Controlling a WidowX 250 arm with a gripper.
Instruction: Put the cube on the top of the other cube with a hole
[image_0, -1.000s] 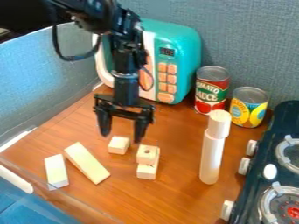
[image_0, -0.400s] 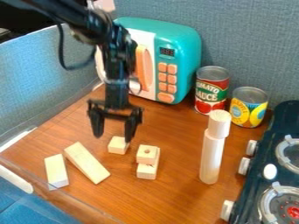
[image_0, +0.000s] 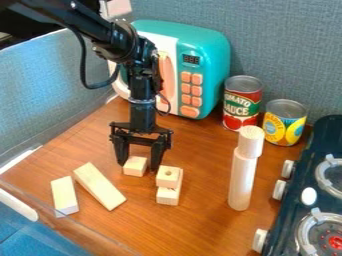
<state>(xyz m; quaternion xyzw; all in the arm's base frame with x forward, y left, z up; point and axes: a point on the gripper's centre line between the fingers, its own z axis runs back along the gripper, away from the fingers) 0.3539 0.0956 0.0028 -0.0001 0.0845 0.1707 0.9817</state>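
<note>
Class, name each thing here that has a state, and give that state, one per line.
Gripper: open, fingers apart
Small cube: on the table, unstacked
Cube with a hole: stacked, hole facing up
Long block: lying flat
Red can: upright
Yellow can: upright
White cylinder: upright
Toy microwave: upright, door looks shut

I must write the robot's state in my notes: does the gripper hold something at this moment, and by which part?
Nothing is held: the gripper is open, its fingers apart around the small cube.
</note>
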